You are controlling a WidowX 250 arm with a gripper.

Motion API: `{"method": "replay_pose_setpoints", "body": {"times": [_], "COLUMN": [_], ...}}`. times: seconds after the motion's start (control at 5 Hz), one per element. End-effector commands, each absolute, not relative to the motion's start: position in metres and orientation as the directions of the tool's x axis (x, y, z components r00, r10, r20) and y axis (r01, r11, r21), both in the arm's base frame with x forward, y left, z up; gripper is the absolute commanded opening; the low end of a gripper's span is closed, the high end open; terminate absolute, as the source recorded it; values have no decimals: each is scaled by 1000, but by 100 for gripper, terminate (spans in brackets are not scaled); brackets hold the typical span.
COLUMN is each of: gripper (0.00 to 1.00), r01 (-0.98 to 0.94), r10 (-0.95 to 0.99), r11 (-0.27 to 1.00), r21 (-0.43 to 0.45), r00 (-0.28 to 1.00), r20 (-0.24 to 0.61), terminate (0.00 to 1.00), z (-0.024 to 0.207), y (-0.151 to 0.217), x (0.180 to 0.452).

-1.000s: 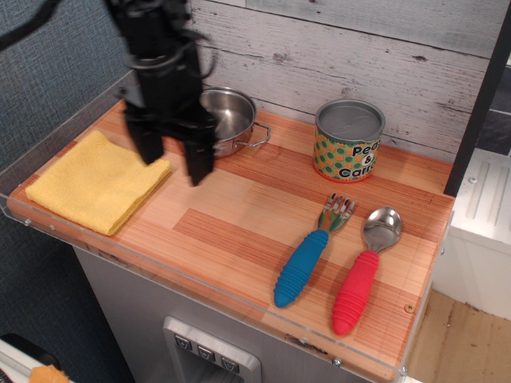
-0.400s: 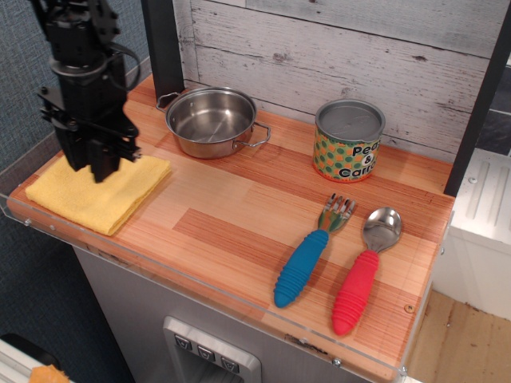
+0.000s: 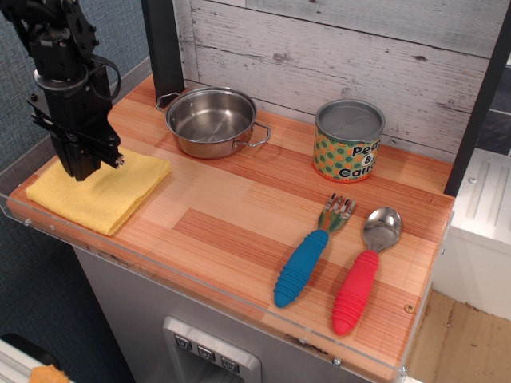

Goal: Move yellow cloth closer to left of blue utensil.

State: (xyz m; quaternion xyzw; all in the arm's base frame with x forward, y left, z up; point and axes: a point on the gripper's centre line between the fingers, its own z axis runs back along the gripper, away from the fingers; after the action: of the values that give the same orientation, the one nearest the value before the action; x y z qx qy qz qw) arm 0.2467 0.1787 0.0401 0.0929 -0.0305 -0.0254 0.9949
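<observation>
The yellow cloth lies folded at the left front corner of the wooden counter. My gripper points straight down over the cloth's far left part, with its tips at or just above the fabric. The fingers are seen nearly side-on and look slightly apart, with nothing held. The blue utensil, a fork with a ribbed blue handle, lies at the right front, far to the right of the cloth.
A steel pot stands behind the cloth near the back wall. A printed can stands at the back right. A red-handled spoon lies just right of the fork. A clear rim edges the counter.
My gripper has moved left from beside the pot to above the cloth and has come down toward it. The cloth, fork and other things have not moved.
</observation>
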Motion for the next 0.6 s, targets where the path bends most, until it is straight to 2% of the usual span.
{"method": "replay_pose_setpoints", "body": {"times": [0.0,0.4], "gripper": [0,0], "r01": [2,-29], "r10": [-30,10], "r11": [979,986], "r21": [204,165], "r00": [990,994], "r20": [135,110], "terminate": [0,0], "z": [30,21], "y": [195,181], "x": [253,259]}}
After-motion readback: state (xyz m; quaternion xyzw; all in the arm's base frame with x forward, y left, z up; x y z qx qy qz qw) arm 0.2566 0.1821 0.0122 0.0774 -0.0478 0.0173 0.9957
